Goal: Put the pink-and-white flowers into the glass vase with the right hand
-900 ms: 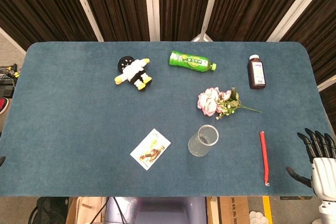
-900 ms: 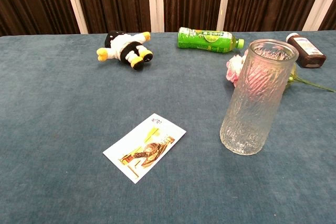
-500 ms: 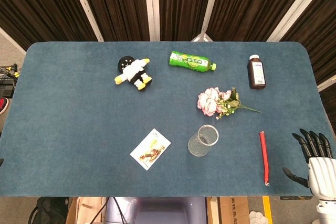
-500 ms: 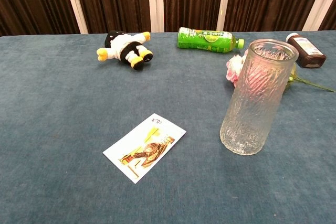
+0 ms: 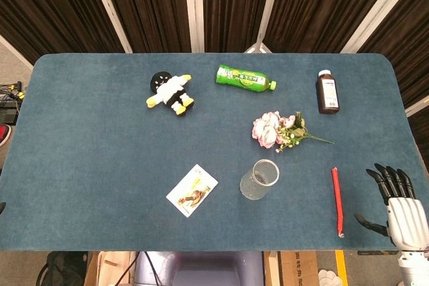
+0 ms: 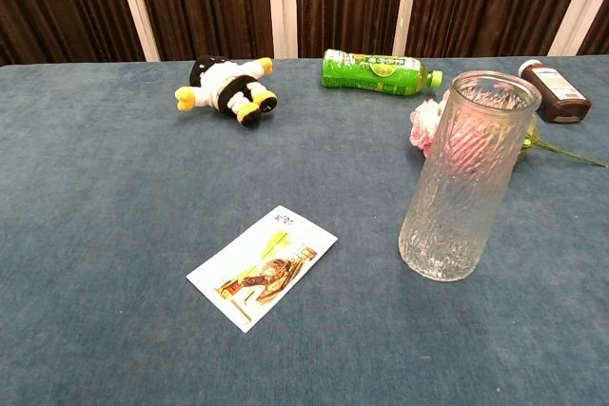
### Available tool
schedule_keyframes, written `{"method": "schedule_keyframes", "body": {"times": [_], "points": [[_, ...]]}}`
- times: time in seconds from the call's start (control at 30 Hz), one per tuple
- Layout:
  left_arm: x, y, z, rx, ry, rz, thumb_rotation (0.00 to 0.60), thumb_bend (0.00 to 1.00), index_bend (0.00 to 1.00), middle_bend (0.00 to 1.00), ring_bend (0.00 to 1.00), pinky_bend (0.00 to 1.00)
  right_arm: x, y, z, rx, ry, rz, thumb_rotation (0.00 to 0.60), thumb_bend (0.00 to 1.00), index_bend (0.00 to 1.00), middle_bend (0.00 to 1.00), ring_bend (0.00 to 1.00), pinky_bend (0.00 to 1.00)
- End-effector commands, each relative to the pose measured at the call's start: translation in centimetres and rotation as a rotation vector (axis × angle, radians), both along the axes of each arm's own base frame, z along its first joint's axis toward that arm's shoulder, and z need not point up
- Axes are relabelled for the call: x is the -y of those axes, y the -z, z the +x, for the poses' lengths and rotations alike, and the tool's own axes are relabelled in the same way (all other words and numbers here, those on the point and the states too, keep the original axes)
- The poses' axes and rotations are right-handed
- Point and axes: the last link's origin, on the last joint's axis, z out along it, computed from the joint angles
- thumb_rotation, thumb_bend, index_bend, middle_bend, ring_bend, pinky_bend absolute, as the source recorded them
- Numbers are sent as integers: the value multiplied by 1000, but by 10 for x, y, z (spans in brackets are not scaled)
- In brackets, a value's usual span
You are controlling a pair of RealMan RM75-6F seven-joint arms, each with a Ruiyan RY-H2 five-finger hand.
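We see the right hand (image 5: pixel 401 207) at the table's four o'clock corner, fingers spread, empty. The flowers (image 5: pixel 278 130) lie flat at one o'clock of the upright vase (image 5: pixel 259 179), awaiting pickup.

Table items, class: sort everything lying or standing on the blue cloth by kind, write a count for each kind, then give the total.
Bottles: 2, green bottle, brown bottle
Soft toys: 1, penguin toy
Flowers: 1, pink-and-white flowers
Vases: 1, glass vase
Cards: 1, picture card
Sticks: 1, red stick
Total: 7
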Motion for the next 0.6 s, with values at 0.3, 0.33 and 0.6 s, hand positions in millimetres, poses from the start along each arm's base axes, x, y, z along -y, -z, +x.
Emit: {"method": "schedule_keyframes", "body": {"times": [0.3,0.33,0.6], "points": [[-4,3,0,-3,-1,0,600,197,139,0,0,0,61,-7,9,124,19,30,600,123,165,102,49,0],[-5,3,0,-4,0,0,600,197,139,0,0,0,72,-8,11,116,28,46,600,123,161,95,43,0],[-7,7,0,-27,-12,-2,600,197,139,0,0,0,152,0,31,41,100,209,600,123,90,53,19,0]]}}
